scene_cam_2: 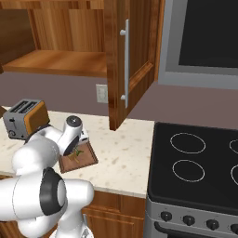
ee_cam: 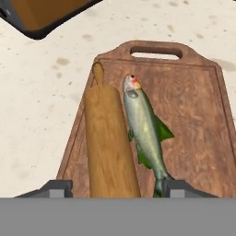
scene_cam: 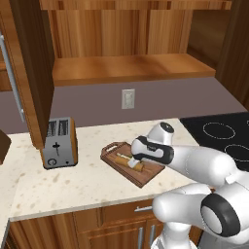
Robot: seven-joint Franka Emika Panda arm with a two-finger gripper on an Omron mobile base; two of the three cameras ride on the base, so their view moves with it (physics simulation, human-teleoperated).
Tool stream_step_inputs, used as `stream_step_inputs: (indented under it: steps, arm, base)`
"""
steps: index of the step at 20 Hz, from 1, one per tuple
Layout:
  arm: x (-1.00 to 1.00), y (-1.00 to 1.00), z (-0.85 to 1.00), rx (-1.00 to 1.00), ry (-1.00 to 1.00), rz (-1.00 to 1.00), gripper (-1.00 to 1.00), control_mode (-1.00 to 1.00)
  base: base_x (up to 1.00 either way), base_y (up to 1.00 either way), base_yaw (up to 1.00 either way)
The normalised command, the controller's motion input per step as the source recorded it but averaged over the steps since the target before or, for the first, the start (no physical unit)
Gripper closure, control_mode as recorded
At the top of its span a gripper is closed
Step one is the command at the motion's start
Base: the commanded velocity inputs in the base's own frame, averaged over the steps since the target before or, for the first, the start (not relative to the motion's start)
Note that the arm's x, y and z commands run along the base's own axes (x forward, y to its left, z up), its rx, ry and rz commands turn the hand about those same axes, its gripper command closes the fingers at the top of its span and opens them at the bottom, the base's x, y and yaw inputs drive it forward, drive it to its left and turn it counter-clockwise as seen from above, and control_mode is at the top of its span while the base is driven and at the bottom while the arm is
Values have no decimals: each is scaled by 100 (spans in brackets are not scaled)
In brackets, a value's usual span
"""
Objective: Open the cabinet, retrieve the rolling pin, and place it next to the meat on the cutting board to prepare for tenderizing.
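From the left base view, the cabinet [scene_cam: 29,73] is open, its dark door swung out over the left end of the countertop [scene_cam: 92,180], light wood shelf showing inside. Under that door sits the toaster [scene_cam: 59,142], near the counter's back-left part. The cutting board [scene_cam: 132,164] lies about mid-counter, closer to the front edge, handle loop pointing back-left. The rolling pin [scene_cam: 130,162] is on the board, and the arm's wrist covers the board's right end, so the gripper itself is hidden here. The stove [scene_cam: 221,136] takes up the right end of the counter. Right base view: the other cabinet door with its long silver handle [scene_cam_2: 125,65] hangs open over the counter, and the meat [scene_cam_2: 76,154] peeks out on the board just below the hand. Hand view is the good one: the rolling pin lies lengthwise along the board's left edge, the fish right beside it toward the board's middle, close alongside, can't tell if they actually touch. The gripper [ee_cam: 113,188] has its fingertips [ee_cam: 57,188] spread apart, one just left of the pin's near end, the other out by the fish's tail, not squeezing the pin.
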Motion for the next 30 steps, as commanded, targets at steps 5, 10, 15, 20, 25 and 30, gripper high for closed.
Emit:
stream_step_inputs:
  steps: [5, 10, 15, 20, 25, 30]
  arm:
    - [0, 0, -3, 0, 0, 0, -100, -100]
    - [0, 0, 0, 0, 0, -1, -100, -100]
    - [-15, 2, 16, 0, -1, -2, -100, -100]
    - [-36, 0, 17, 0, -6, -5, -100, -100]
    - [-57, 0, 15, 0, -8, -7, -100, -100]
    - [-72, 0, 9, 0, -8, -6, -100, -100]
  base:
    - [0, 0, 0]
    - [0, 0, 0]
    - [0, 0, 0]
    - [0, 0, 0]
    - [0, 0, 0]
    - [0, 0, 0]
